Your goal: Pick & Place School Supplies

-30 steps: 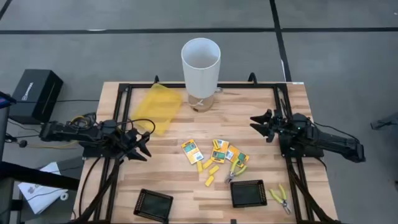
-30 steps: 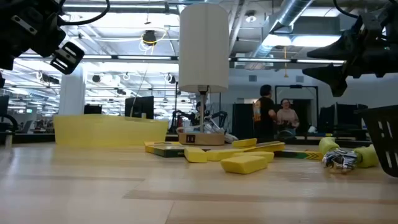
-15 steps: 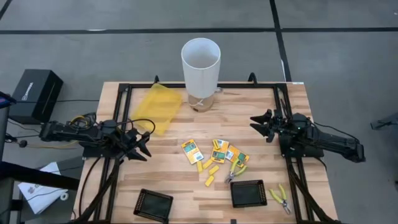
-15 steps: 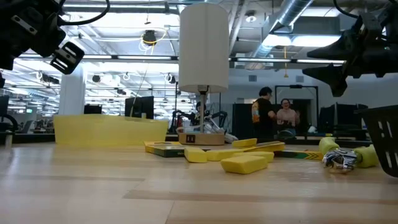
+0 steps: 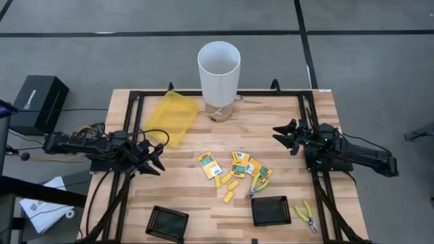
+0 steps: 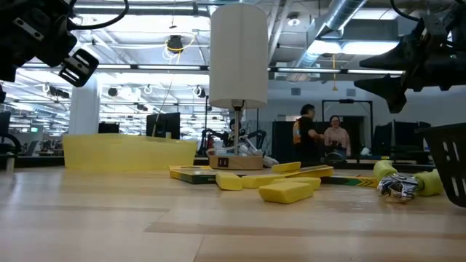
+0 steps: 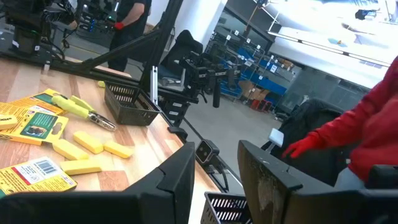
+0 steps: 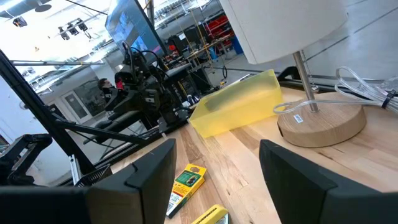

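The school supplies lie in a loose cluster at the table's middle: flat yellow-orange packets (image 5: 209, 163) with green-white labels, short yellow oblong pieces (image 5: 230, 190) and a small yellow-green-handled plier tool (image 5: 258, 183). A second plier tool (image 5: 306, 217) lies near the right front corner. In the low view the oblong pieces (image 6: 284, 191) rest flat on the wood. My left gripper (image 5: 154, 159) hovers open over the table's left side, clear of everything. My right gripper (image 5: 285, 135) hovers open over the right side, also apart from the items.
A white lamp (image 5: 218, 71) stands at the far middle on a wooden base (image 8: 320, 127). A translucent yellow box (image 5: 173, 116) lies far left. Two square black trays (image 5: 167, 223) (image 5: 270, 211) sit near the front edge. People show in the room beyond.
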{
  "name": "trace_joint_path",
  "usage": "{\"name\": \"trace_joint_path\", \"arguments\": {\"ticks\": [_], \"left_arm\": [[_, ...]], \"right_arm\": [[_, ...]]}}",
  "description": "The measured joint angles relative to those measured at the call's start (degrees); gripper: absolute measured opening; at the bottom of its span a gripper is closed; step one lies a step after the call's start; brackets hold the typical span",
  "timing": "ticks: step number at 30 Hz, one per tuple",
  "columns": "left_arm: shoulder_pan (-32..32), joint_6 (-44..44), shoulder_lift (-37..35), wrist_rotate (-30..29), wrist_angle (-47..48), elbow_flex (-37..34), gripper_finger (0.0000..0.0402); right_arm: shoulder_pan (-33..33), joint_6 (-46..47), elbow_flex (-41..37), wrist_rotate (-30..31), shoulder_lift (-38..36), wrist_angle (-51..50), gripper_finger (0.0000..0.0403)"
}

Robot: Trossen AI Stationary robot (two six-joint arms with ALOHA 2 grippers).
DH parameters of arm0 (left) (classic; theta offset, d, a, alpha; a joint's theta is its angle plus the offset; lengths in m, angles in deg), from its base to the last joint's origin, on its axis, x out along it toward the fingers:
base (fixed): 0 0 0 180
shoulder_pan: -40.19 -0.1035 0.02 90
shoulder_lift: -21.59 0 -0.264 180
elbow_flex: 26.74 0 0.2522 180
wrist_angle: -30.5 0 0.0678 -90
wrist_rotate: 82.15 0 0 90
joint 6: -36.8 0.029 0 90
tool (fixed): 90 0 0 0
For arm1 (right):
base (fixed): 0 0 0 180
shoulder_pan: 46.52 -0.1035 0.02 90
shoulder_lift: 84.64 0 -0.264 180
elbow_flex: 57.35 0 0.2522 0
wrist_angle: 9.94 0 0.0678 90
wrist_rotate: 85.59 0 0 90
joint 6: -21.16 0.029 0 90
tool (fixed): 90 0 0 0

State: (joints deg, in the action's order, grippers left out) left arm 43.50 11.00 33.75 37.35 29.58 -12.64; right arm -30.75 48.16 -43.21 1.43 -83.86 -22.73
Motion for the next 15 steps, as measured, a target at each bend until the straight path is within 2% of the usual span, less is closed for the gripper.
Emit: {"name": "trace_joint_path", "arguments": {"ticks": [2,9,12,15], "left_arm": [[0.0,1.4,0.0,-2.4,-0.2,0.0,0.0118],[0.0,4.9,0.0,-20.7,-7.8,0.0,0.0118],[0.0,4.9,0.0,-30.7,-11.0,0.0,0.0118],[0.0,4.5,0.0,-36.5,-15.7,0.0,0.0118]], "right_arm": [[0.0,0.0,0.0,0.0,0.0,0.0,0.0221],[0.0,0.0,0.0,0.0,0.0,0.0,0.0221],[0.0,0.0,0.0,0.0,0.0,0.0,0.0221],[0.0,0.0,0.0,0.0,0.0,0.0,0.0221]]}}
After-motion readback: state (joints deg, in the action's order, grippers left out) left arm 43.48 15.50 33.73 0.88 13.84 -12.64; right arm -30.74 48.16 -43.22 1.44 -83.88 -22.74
